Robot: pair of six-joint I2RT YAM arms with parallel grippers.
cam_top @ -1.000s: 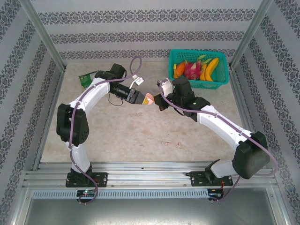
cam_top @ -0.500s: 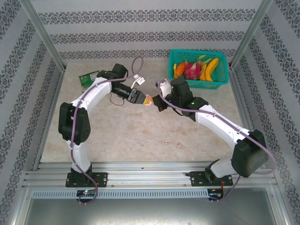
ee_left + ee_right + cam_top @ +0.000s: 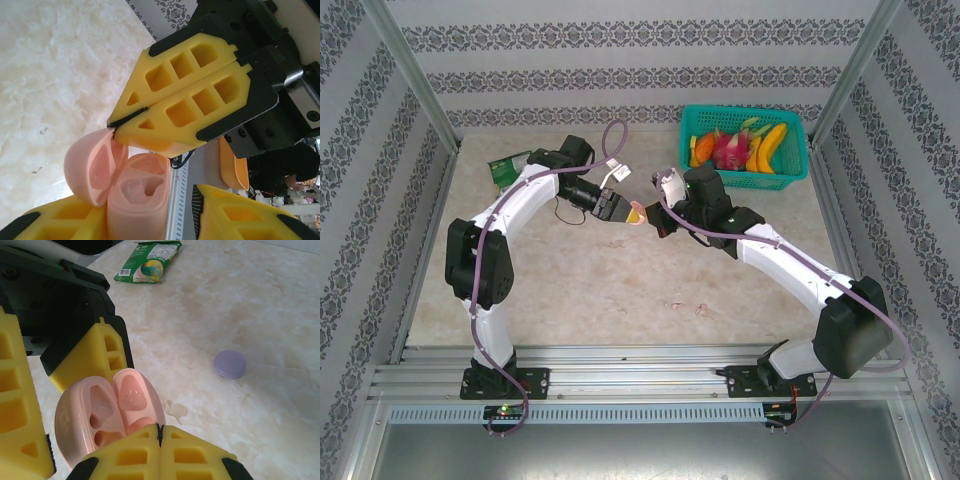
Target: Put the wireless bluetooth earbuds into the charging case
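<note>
The pink charging case (image 3: 137,200) hangs above the table with its lid (image 3: 92,167) swung open. My left gripper (image 3: 150,200) is closing round its body, which presses against one finger. The wells (image 3: 102,407) look empty. My right gripper (image 3: 160,429) is shut, and its tips touch the lid's rim (image 3: 114,135). In the top view the two grippers meet at the case (image 3: 638,212) in the middle of the table. Two tiny pale pink marks show in the marble nearer the bases.
A lilac round disc (image 3: 230,364) lies on the marble table (image 3: 280,305). A green packet (image 3: 505,168) sits at the back left. A teal basket (image 3: 798,172) of fruit stands at the back right.
My left gripper's fingers have closed in on the case. Both grippers have barely moved across the table.
</note>
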